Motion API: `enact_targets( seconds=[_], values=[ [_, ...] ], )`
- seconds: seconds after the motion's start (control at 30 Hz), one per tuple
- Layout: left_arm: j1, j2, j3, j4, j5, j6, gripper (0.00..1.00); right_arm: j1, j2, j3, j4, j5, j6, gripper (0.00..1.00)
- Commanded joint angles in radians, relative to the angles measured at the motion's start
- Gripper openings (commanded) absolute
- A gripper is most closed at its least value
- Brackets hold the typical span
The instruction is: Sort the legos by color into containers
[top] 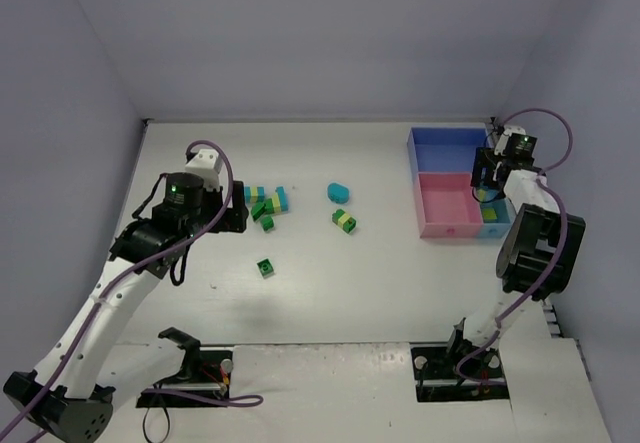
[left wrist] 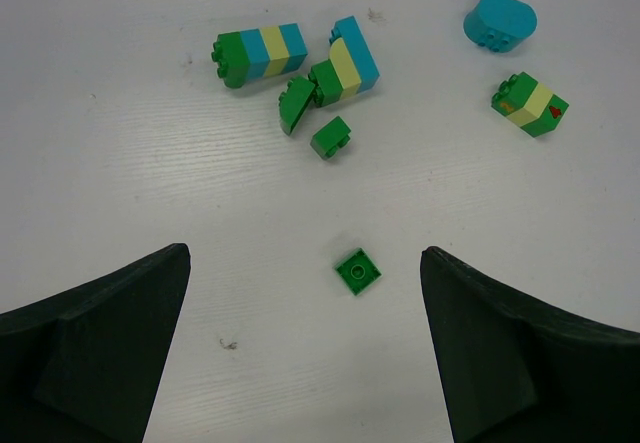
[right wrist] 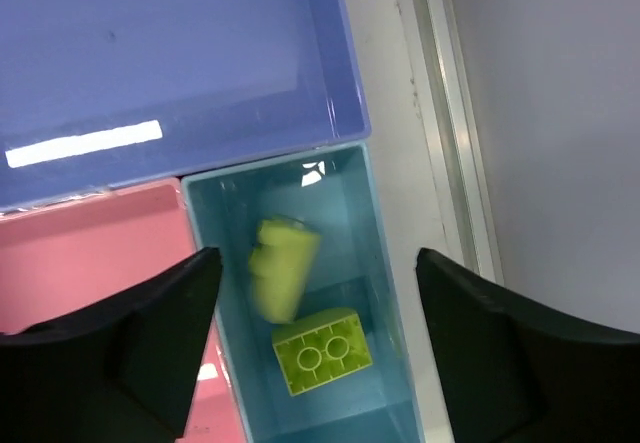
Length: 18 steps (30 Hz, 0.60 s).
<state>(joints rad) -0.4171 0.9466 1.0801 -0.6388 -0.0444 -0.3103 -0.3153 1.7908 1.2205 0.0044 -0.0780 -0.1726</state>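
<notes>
My right gripper (right wrist: 310, 353) is open above the light blue tray (right wrist: 378, 253). One yellow-green brick (right wrist: 320, 349) lies upside down in that tray, and a second, blurred yellow-green brick (right wrist: 281, 265) is in the air over it. The blue tray (right wrist: 180, 63) and pink tray (right wrist: 90, 253) are joined to it; in the top view all three stand at the right (top: 445, 178). My left gripper (left wrist: 305, 353) is open and empty above a small dark green brick (left wrist: 358, 270). Striped stacks (left wrist: 262, 51) (left wrist: 340, 68), small dark green bricks (left wrist: 331, 136), a cyan brick (left wrist: 499, 21) and a green-yellow stack (left wrist: 530, 105) lie beyond it.
A metal rail (right wrist: 450, 113) runs along the table's right edge beside the trays. The side walls stand close on both sides. Purple cables loop off both arms (top: 225, 178).
</notes>
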Motion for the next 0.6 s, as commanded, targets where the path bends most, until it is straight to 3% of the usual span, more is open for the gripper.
enact_targets(
  seconds=[0.0, 0.1, 0.17, 0.2, 0.33, 0.57],
  values=[
    [-0.005, 0.012, 0.011, 0.057, 0.003, 0.017, 0.91, 0.005, -0.103, 0.050, 0.034, -0.041, 0.010, 0.77],
    [-0.005, 0.027, 0.018, 0.065, 0.009, 0.016, 0.91, 0.048, -0.165, 0.047, 0.020, -0.046, 0.028, 0.80],
    [-0.005, 0.049, 0.035, 0.070, 0.014, 0.005, 0.91, 0.169, -0.247, 0.042, 0.000, -0.032, 0.036, 0.78],
    [-0.005, 0.055, 0.035, 0.070, 0.014, 0.005, 0.91, 0.170, -0.248, 0.040, 0.000, -0.032, 0.036, 0.78],
    [-0.005, 0.081, 0.055, 0.061, -0.003, -0.003, 0.91, 0.304, -0.314, 0.013, 0.000, -0.138, 0.088, 0.77],
    [-0.005, 0.110, 0.070, 0.044, -0.032, -0.018, 0.91, 0.582, -0.234, 0.027, 0.005, -0.246, 0.045, 0.79]
  ],
)
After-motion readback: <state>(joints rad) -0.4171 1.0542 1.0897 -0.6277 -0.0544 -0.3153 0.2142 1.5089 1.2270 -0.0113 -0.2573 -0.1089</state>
